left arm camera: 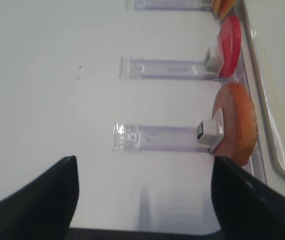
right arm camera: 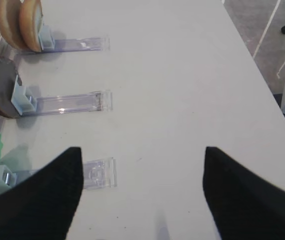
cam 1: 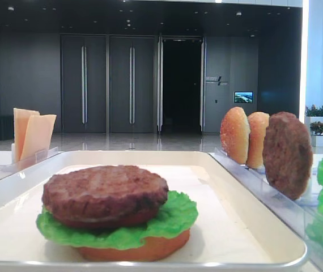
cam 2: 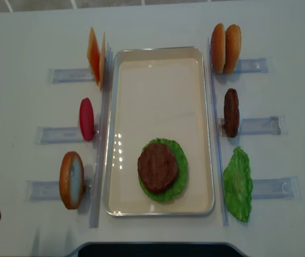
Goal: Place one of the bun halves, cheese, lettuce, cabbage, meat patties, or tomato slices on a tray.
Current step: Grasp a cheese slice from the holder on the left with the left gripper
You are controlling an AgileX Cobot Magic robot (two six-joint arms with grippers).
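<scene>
On the white tray a meat patty lies on lettuce over a bun half. Left of the tray stand cheese, a tomato slice and a bun half. To its right are two bun halves, a patty and lettuce. My left gripper hangs open and empty over the table, left of the near bun half. The right gripper is open and empty, right of the racks.
Clear plastic holder racks run along both long sides of the tray. The table's right edge drops to the floor. A dark edge lies along the front of the table.
</scene>
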